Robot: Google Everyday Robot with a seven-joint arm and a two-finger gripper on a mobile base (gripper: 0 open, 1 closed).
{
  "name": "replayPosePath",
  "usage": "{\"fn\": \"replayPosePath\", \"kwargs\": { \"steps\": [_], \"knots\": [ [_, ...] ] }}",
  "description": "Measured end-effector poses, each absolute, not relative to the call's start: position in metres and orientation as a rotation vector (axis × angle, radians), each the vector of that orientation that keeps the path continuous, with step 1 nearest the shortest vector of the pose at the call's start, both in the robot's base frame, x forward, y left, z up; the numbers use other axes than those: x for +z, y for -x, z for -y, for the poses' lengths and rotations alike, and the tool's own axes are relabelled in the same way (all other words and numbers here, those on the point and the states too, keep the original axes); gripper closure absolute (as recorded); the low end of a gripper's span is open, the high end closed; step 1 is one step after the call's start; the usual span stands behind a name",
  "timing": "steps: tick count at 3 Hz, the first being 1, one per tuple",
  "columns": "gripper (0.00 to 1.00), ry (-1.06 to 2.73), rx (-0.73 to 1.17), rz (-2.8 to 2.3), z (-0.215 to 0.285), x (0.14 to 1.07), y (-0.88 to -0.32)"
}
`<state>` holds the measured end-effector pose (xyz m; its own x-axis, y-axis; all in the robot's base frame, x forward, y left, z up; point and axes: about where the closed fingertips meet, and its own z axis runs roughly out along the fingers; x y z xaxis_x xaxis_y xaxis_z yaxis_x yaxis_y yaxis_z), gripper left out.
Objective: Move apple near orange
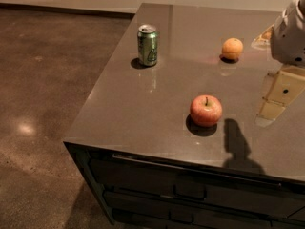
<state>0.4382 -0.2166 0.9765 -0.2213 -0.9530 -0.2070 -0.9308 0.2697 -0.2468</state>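
The red apple (206, 110) with yellowish streaks and a short dark stem stands on the dark glossy counter (143, 109), near its front edge. The small plain orange (232, 48) sits farther back and a little to the right, well apart from the apple. My gripper (269, 112) hangs at the right edge of the view under the white arm housing (290, 35). It is to the right of the apple, apart from it and above the counter. Its shadow (236, 144) falls on the counter just right of the apple. The gripper holds nothing that I can see.
A green drink can (147, 45) stands upright at the back left of the counter, left of the orange. The counter's left and front edges drop to a brown floor (38, 104). Dark drawer fronts (190, 190) run below the front edge.
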Motion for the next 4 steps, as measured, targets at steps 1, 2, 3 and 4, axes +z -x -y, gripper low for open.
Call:
{"fn": "replayPosePath", "kwargs": {
  "steps": [1,2,3,4],
  "knots": [
    [0.0,1.724,-0.1,-2.231,0.217,0.977,-0.438],
    [0.0,1.745,-0.023,-2.215,0.215,0.972,-0.438],
    [0.0,1.764,0.114,-2.182,0.203,0.95,-0.44],
    [0.0,1.741,0.202,-2.161,0.185,0.927,-0.446]
  ]
}}
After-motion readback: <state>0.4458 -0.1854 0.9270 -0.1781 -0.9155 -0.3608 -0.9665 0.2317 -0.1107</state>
